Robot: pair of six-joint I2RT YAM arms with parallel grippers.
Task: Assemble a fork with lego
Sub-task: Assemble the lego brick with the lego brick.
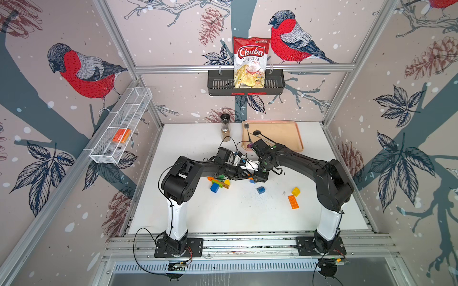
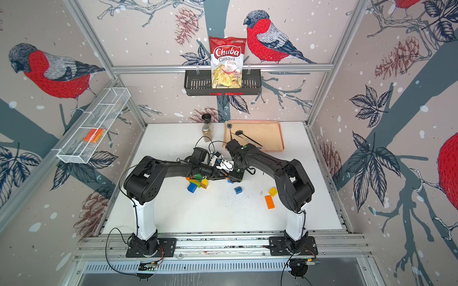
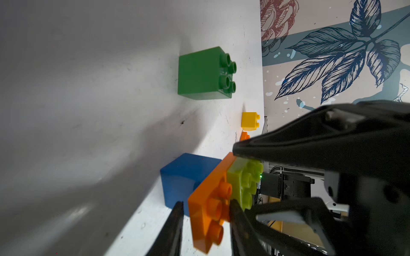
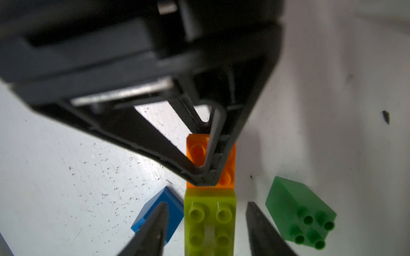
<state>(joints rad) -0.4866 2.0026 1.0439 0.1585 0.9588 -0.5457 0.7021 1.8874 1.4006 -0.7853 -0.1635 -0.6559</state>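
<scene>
The left gripper (image 3: 206,201) has its jaws clamped on the held orange brick (image 3: 208,210), which carries a lime brick (image 3: 244,184) stuck on its studs. The joined pair hangs clear of the tabletop (image 3: 88,110), near its middle and over a blue brick (image 3: 182,177). The right gripper (image 4: 206,204) straddles the lime brick with its jaws apart and a gap on either side (blue shows through one gap).

In both top views the two wrists cover the joined pair almost wholly, and only a corner of the blue brick peeks out. A green brick (image 4: 299,219), studs up, stands near the right jaws. It shows only in the wrist views, since from above the right arm hides it.

Blue bricks number three: that one, a lone blue brick (image 1: 260,190) nearer the front, and one at the edge of the pile (image 1: 219,183). Yellow ones number two: a yellow brick (image 1: 295,191) just beside the loose orange brick (image 1: 293,201), and another in the pile. The pile lies partly under the left forearm. Green, lime and an orange edge show there, but how many pieces they make I cannot tell. The right wrist cuts off the near corner of the tray (image 1: 285,133).
</scene>
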